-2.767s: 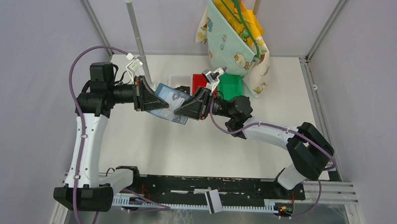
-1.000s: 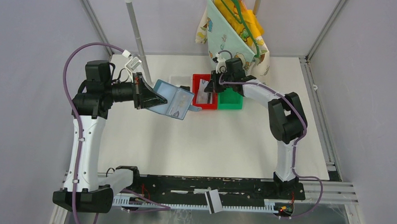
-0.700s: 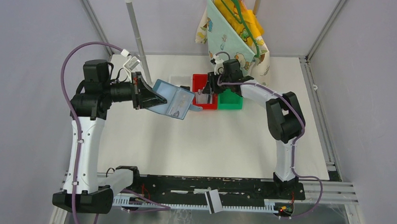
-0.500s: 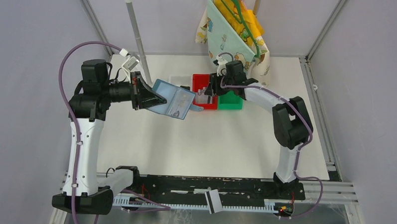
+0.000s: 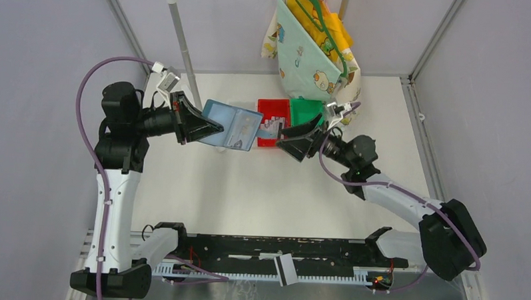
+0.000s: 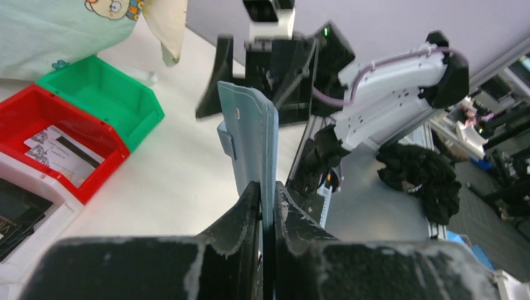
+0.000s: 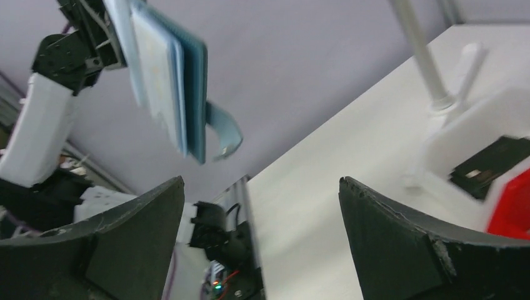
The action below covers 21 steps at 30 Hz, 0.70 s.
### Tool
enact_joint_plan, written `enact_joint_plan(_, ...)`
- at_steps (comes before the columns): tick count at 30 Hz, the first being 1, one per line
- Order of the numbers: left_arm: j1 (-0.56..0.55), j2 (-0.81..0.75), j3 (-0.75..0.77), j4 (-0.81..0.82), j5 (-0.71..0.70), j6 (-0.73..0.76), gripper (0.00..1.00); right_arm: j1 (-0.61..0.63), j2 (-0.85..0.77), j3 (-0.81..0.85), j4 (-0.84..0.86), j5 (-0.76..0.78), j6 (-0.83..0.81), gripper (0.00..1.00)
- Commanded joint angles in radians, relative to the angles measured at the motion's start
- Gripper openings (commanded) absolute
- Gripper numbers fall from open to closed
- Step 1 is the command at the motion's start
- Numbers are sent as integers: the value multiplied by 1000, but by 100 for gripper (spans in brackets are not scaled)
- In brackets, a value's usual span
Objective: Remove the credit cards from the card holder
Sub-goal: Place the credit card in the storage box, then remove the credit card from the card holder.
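The teal-blue card holder (image 5: pixel 232 125) hangs open in the air, its edge pinched by my left gripper (image 5: pixel 209 128), which is shut on it. From the left wrist the card holder (image 6: pixel 252 125) stands edge-on between the jaws of that gripper (image 6: pixel 266 189). Pale cards show in its pockets (image 5: pixel 237 134). My right gripper (image 5: pixel 287 143) is open and holds nothing, just right of the holder's snap tab (image 5: pixel 269 133). In the right wrist view the card holder (image 7: pixel 167 75) floats above and left of the open gripper (image 7: pixel 259 187). Credit cards (image 6: pixel 62 152), one with a dark stripe, lie in the red bin (image 6: pixel 94 128).
Red bin (image 5: pixel 270 106) and green bin (image 5: pixel 305 109) sit side by side at the back of the table. A white tray (image 6: pixel 11 247) with black flat pieces (image 7: pixel 492 162) is left of them. A cloth bag (image 5: pixel 311 55) hangs behind, beside a white pole (image 5: pixel 182 44).
My right gripper left the red bin, opened its jaws and swung down and right, now facing the card holder. The left arm tilted the holder slightly.
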Motion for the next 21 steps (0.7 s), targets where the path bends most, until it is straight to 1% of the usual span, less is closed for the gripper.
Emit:
enact_joint_plan(1,2,-29,-56,342,-35,-291,2,109,3,-93,417,50,229,98)
enact_joint_plan(3,2,-25,-72,406,-43,-368,2,169,12,-98,434,123,217,98)
enact_joint_plan(4,2,-22,-72,414,-44,-387,2,201,18,-98,450,168,216,98)
enact_joint_plan(6,2,-21,-72,416,-40,-404,2,254,47,-90,488,240,216,98)
enact_joint_plan(9,2,-32,-84,415,-42,-408,2,313,104,-36,506,295,216,98)
enact_joint_plan(13,2,-40,-85,415,-37,-419,2,350,199,55,465,315,196,98)
enact_joint_plan(15,2,-43,-85,415,-34,-423,2,351,246,71,512,327,239,98)
enact_joint_plan(16,-27,-45,-87,416,-33,-423,2,352,268,72,547,339,262,98)
enact_joint_plan(18,-28,-49,-92,415,-31,-423,2,357,300,80,616,354,305,98)
enact_joint_plan(21,-30,-49,-97,412,-28,-422,2,367,329,105,696,362,342,92)
